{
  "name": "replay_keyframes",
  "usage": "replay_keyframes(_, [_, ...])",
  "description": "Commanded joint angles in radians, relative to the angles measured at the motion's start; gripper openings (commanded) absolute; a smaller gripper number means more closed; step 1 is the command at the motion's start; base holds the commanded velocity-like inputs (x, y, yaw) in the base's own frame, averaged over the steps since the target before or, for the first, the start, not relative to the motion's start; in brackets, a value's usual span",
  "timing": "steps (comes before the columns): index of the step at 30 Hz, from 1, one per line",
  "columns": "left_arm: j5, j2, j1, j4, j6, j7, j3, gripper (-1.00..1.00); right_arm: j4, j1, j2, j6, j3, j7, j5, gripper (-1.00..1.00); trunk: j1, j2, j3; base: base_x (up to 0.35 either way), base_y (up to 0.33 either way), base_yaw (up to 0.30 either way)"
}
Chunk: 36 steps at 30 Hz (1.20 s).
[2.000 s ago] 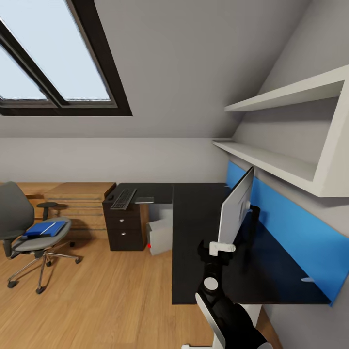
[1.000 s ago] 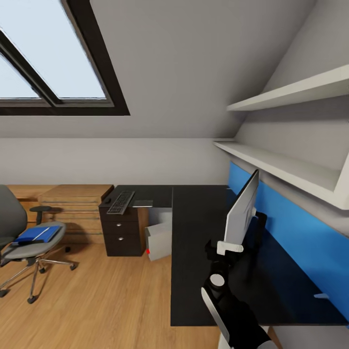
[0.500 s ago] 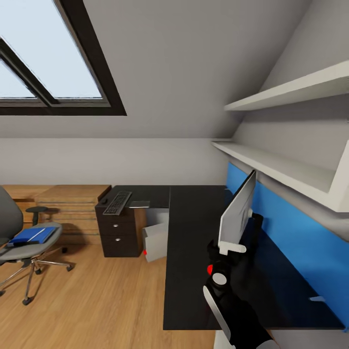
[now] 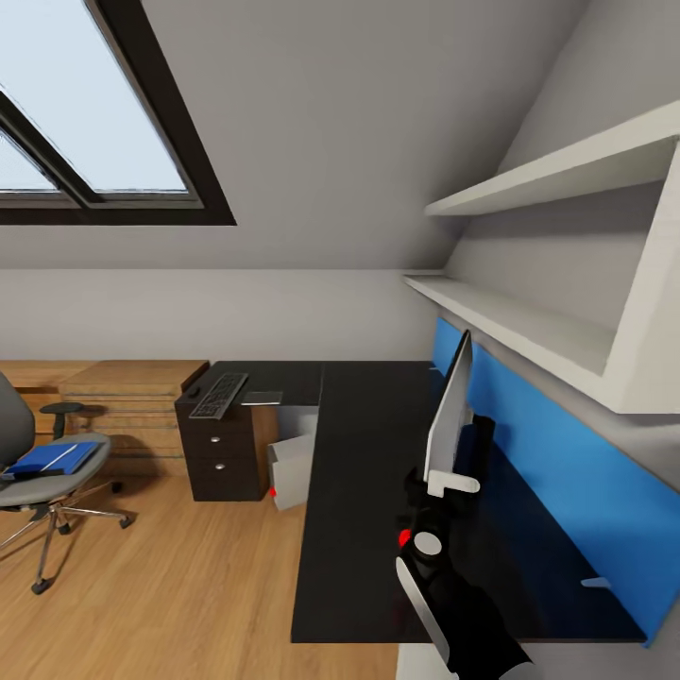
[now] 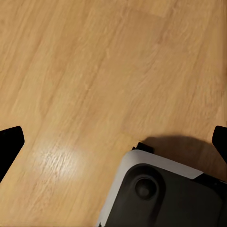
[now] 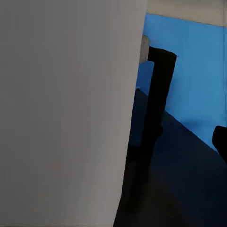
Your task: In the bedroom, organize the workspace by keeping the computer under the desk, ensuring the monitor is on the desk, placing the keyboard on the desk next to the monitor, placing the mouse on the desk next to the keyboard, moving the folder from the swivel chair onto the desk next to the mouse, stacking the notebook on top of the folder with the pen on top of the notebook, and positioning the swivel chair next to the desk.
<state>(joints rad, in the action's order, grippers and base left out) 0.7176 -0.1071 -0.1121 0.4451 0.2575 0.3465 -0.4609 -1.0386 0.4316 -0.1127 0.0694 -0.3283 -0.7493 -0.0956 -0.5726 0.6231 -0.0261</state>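
Right gripper (image 4: 444, 488): open at the monitor (image 4: 451, 411) edge, fingers partly hidden.
Monitor: standing on the desk (image 4: 364, 453), seen edge-on.
Left gripper: fingers spread wide, tips cut off.
Swivel chair (image 4: 38, 472): cropped, carrying the folder (image 4: 52, 458).

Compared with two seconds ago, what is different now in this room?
The head camera has swung, so everything sits further left in the picture; that is no move of the things. The monitor, its lower edge beside the open right claw, has turned and looks more edge-on above the desk. Unchanged: keyboard on the desk, folder on the swivel chair.
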Motion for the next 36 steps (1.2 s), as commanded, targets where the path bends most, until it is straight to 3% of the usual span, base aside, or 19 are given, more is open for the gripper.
replay_keyframes(1, [0.008,-0.002,0.0,0.003,0.003,0.008,-0.008,1.0,-0.001,0.001,0.001,0.007,-0.003,-0.007,-0.004,1.0,0.0,0.002,-0.002,0.0,-0.13,0.0])
replay_keyframes(20, [0.008,-0.001,0.0,0.003,0.003,0.008,-0.008,1.0,-0.001,0.001,0.001,0.008,-0.003,-0.007,-0.004,1.0,0.0,0.002,-0.002,-0.014,-0.094,0.0])
replay_keyframes(36, [0.008,-0.002,0.0,0.003,0.004,0.008,-0.008,1.0,0.008,0.001,0.001,0.007,-0.003,-0.007,-0.004,1.0,0.0,0.002,-0.002,-0.052,-0.008,0.0])
